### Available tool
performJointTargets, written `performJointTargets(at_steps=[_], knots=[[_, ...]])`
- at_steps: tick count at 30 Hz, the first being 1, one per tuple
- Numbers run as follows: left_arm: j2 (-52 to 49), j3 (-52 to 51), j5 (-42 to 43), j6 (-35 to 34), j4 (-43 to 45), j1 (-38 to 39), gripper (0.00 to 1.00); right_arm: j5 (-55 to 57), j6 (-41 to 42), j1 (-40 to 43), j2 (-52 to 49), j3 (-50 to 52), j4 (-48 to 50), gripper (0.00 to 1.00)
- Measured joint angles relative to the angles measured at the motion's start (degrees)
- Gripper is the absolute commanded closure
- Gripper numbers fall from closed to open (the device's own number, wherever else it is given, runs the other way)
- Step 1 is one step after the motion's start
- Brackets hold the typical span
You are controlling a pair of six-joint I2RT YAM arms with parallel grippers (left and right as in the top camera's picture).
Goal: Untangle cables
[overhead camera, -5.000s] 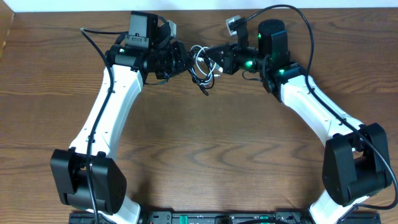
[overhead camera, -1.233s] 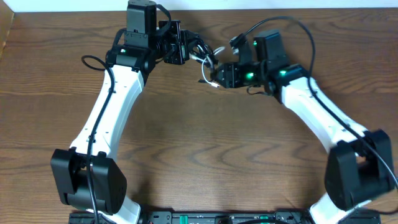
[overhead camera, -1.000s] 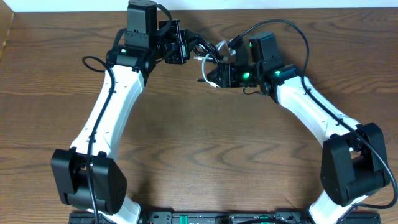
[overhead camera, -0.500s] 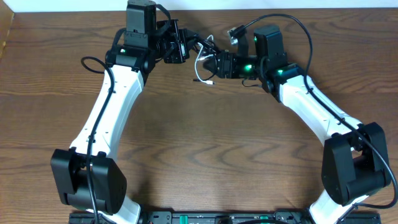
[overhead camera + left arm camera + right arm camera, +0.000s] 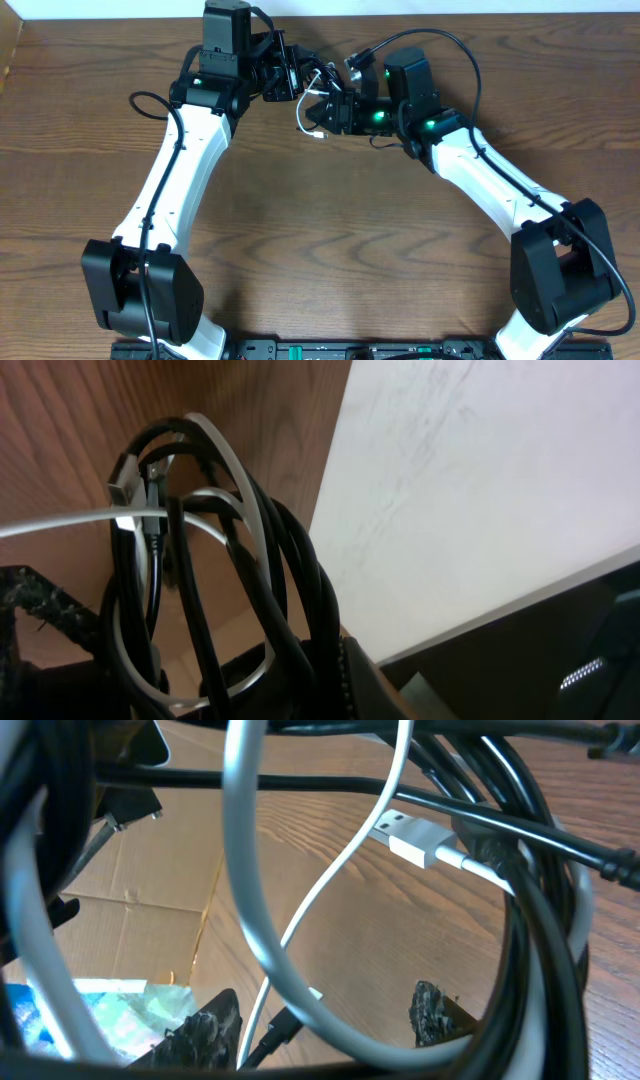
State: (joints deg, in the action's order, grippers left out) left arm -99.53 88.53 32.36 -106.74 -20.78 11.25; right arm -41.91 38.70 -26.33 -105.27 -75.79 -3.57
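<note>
Overhead, the cables (image 5: 312, 95), black and white, hung knotted between both arms near the table's (image 5: 330, 250) far edge. The left gripper (image 5: 292, 80) looked clamped on the bundle, likely anchoring it. The right gripper (image 5: 322, 110) had its fingers apart among the loops, probably to spread them.

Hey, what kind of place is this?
Probably a robotics lab bench: two white-and-black robot arms fixed at a brown wood-grain table, working a tangle of black and white cables, with flattened brown cardboard beyond its edge.
</note>
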Motion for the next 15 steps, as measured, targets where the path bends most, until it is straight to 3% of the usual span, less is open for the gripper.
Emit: performJointTargets(at_steps=[15], knots=[[0.00, 0.00, -12.92, -6.49, -2.89, 0.11, 0.93, -1.07, 0.81, -1.38, -0.02, 0.00, -1.84, 0.50]])
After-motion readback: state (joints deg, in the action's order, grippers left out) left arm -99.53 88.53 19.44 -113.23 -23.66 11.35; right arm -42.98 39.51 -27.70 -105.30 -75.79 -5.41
